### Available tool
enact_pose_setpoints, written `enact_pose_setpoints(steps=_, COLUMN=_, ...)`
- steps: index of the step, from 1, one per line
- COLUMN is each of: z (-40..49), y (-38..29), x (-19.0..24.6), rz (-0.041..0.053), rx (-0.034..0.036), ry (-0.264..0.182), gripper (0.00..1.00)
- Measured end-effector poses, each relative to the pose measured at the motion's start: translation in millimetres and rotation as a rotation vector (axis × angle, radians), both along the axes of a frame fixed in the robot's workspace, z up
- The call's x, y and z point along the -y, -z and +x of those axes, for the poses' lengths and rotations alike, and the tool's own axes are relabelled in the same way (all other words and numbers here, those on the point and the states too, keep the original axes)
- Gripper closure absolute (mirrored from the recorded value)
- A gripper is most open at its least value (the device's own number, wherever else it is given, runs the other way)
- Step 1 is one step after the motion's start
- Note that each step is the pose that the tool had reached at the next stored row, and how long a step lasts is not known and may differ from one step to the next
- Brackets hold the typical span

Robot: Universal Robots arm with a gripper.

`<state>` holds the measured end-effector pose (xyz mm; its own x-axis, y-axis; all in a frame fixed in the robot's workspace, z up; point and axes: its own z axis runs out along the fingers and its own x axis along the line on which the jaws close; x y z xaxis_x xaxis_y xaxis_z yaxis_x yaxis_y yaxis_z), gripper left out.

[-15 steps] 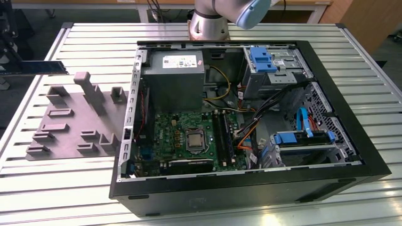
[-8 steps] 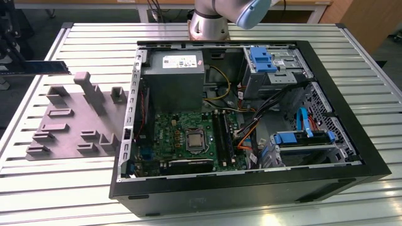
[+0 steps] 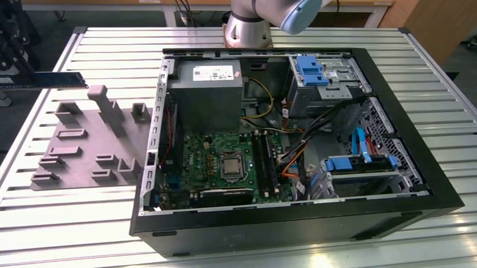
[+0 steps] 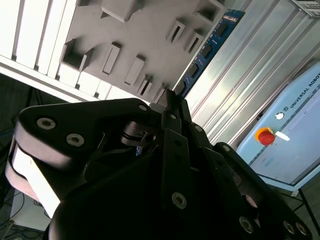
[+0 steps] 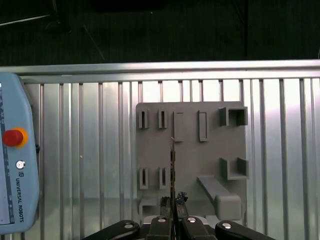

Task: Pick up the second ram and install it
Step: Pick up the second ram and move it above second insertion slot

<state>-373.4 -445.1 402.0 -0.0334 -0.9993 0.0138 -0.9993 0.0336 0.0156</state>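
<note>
Presently, the gripper was clamped on the second ram, its fingers pinching the stick near its middle in the first wrist view. The stick was held on edge over the grey holder plate, near the slatted table's edge at the exterior view's left, and appeared clear of the plate's slots. The open computer case lay mid-table, its motherboard exposed. A teach pendant lay on the table near the plate.
</note>
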Motion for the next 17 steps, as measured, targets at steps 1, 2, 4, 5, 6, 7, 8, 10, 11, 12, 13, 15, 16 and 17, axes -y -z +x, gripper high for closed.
enact_pose_setpoints(steps=1, z=0.7, y=0.0, x=0.0, rz=0.0000, rx=0.0000, ry=0.000, gripper=0.86)
enact_pose_setpoints(steps=2, z=1.7, y=0.0, x=0.0, rz=0.0000, rx=-0.0001, ry=0.000, gripper=0.86)
enact_pose_setpoints(steps=4, z=3.5, y=0.0, x=0.0, rz=-0.0001, rx=-0.0001, ry=0.000, gripper=0.86)
enact_pose_setpoints(steps=5, z=4.5, y=0.0, x=0.0, rz=0.0000, rx=-0.0001, ry=0.000, gripper=0.86)
enact_pose_setpoints(steps=6, z=5.6, y=-0.1, x=0.0, rz=0.0000, rx=-0.0001, ry=0.000, gripper=0.86)
enact_pose_setpoints(steps=7, z=6.6, y=0.0, x=0.0, rz=0.0000, rx=0.0000, ry=0.000, gripper=0.86)
enact_pose_setpoints(steps=8, z=7.6, y=0.0, x=0.0, rz=0.0000, rx=0.0000, ry=0.000, gripper=0.86)
enact_pose_setpoints(steps=10, z=9.3, y=-0.1, x=0.0, rz=-0.0001, rx=-0.0001, ry=0.000, gripper=0.86)
enact_pose_setpoints(steps=11, z=10.2, y=0.0, x=0.0, rz=0.0000, rx=0.0000, ry=0.000, gripper=0.86)
enact_pose_setpoints(steps=12, z=11.1, y=0.0, x=0.0, rz=0.0000, rx=-0.0001, ry=0.000, gripper=0.86)
enact_pose_setpoints(steps=13, z=12.0, y=-0.1, x=0.0, rz=-0.0001, rx=-0.0002, ry=0.000, gripper=0.86)
enact_pose_setpoints(steps=15, z=13.8, y=0.0, x=0.0, rz=0.0000, rx=0.0000, ry=0.000, gripper=0.86)
enact_pose_setpoints(steps=16, z=14.6, y=-0.1, x=0.0, rz=-0.0001, rx=-0.0001, ry=0.000, gripper=0.86)
enact_pose_setpoints(steps=17, z=15.6, y=-0.1, x=0.0, rz=-0.0001, rx=-0.0002, ry=0.000, gripper=0.86)
